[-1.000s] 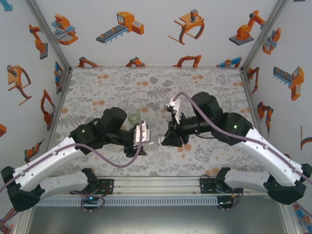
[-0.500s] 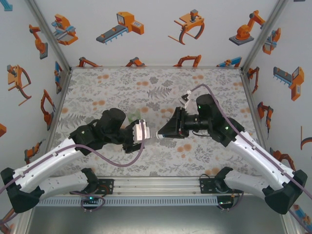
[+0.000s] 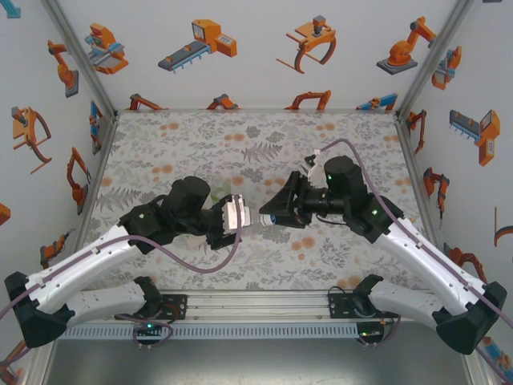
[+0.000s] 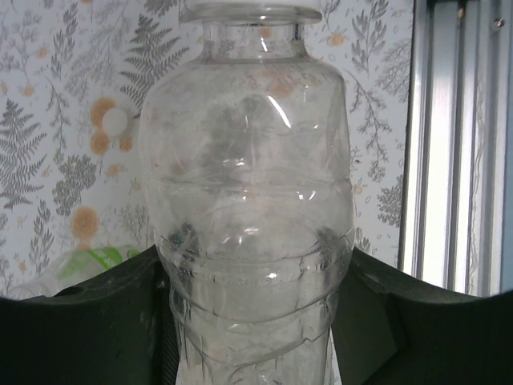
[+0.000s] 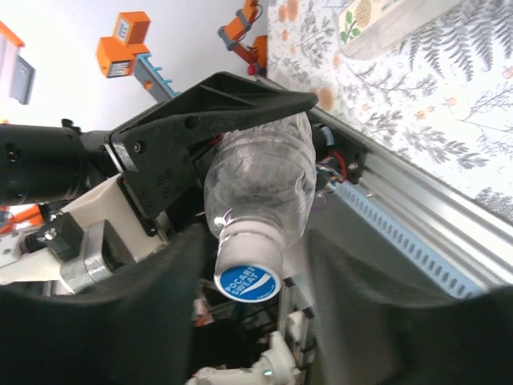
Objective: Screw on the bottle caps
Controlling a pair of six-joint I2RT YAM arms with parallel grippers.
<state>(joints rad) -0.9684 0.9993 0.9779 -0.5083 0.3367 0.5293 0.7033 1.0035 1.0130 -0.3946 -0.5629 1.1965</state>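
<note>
While the left pincer (image 3: 238,216) pinches the clear bottle (image 4: 248,200) on its side above the surface (image 3: 200,136), the right pincer (image 3: 268,216) stands spread around the blue cap (image 5: 247,281) on its neck.

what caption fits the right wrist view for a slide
Blue cap on the clear bottle held by the left gripper, framed by the open right gripper

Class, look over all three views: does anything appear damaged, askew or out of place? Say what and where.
The clear bottle, clamped by the left gripper, has creased, dented walls, so it looks slightly crushed. Its blue cap sits straight on the neck; nothing else stands out.
</note>
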